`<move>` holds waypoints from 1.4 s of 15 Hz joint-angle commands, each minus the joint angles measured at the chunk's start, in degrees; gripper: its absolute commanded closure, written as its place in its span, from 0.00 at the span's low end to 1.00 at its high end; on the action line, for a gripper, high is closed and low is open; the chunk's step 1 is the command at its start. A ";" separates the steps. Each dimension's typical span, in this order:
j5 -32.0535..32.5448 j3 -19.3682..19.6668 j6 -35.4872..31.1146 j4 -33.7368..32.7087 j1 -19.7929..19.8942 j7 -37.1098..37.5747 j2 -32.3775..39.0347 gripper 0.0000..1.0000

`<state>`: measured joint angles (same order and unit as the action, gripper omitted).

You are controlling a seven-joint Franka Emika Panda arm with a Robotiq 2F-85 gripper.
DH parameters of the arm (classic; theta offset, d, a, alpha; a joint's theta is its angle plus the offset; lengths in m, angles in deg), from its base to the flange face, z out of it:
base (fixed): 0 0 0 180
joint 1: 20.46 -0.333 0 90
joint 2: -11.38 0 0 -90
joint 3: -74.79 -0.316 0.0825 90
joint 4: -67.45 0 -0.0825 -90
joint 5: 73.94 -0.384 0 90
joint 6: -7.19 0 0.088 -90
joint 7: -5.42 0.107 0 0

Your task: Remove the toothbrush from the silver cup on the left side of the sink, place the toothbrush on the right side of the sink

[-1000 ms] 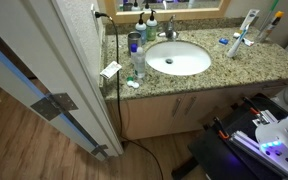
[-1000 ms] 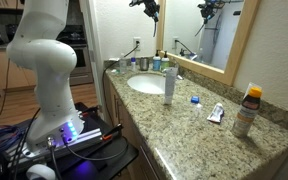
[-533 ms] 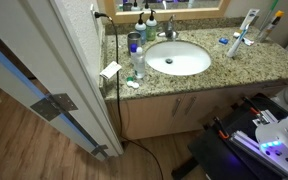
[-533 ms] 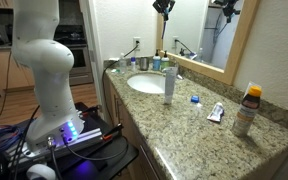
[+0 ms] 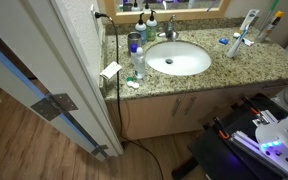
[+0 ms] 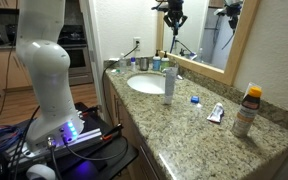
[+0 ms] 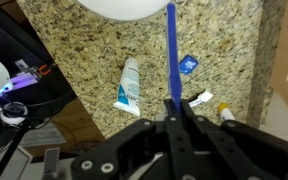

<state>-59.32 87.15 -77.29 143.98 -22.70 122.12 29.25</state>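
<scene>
The white oval sink [image 5: 178, 58] sits in the speckled granite counter and shows in both exterior views [image 6: 145, 83]. The silver cup [image 5: 134, 42] stands upright beside the basin near the counter's end, and it also shows in an exterior view [image 6: 143, 63]. My gripper [image 6: 173, 12] is high above the counter, in front of the mirror. In the wrist view my gripper [image 7: 174, 104] is shut on the blue toothbrush [image 7: 171, 45], which sticks out ahead of the jaws over the granite. The basin's rim [image 7: 134, 8] is at the top edge there.
A white toothpaste tube [image 7: 129, 85], a small blue cap [image 7: 189, 65] and an orange-capped bottle [image 6: 246, 110] lie on the counter past the sink. A tall white tube [image 6: 169, 82] and a clear bottle [image 5: 139, 65] stand by the basin. The mirror frame [image 6: 209, 68] runs behind.
My gripper has moved along the mirror with the toothbrush, away from the silver cup and toward the far side of the sink.
</scene>
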 commanded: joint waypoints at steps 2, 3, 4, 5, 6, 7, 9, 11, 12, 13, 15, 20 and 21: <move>-6.93 2.42 0.14 -1.91 10.95 0.18 6.68 0.98; -3.69 1.17 0.14 -0.43 8.20 0.06 3.97 0.93; -4.83 1.90 0.04 -0.53 10.15 -0.04 5.18 0.93; -5.44 2.27 -0.11 -0.60 11.45 -0.15 6.07 0.93; -5.73 2.39 -0.12 -0.86 12.04 -0.18 6.61 0.98; -5.58 2.34 1.71 -3.20 11.84 0.85 9.75 0.98; -10.34 2.34 6.43 -7.92 14.64 0.86 16.49 0.98; -14.25 2.33 8.49 -10.93 16.99 0.96 21.71 0.98; -16.15 2.39 9.85 -13.27 18.23 1.55 24.79 0.98; -17.90 2.47 11.97 -16.53 19.57 2.41 28.31 0.98; -16.22 2.79 8.74 -10.26 18.19 2.38 24.62 0.93; -17.91 3.14 9.70 -17.51 19.71 6.34 31.94 0.98; -18.95 2.98 10.80 -21.05 20.46 7.56 34.54 0.98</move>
<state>-77.03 89.97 -66.52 128.01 -2.70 126.78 59.93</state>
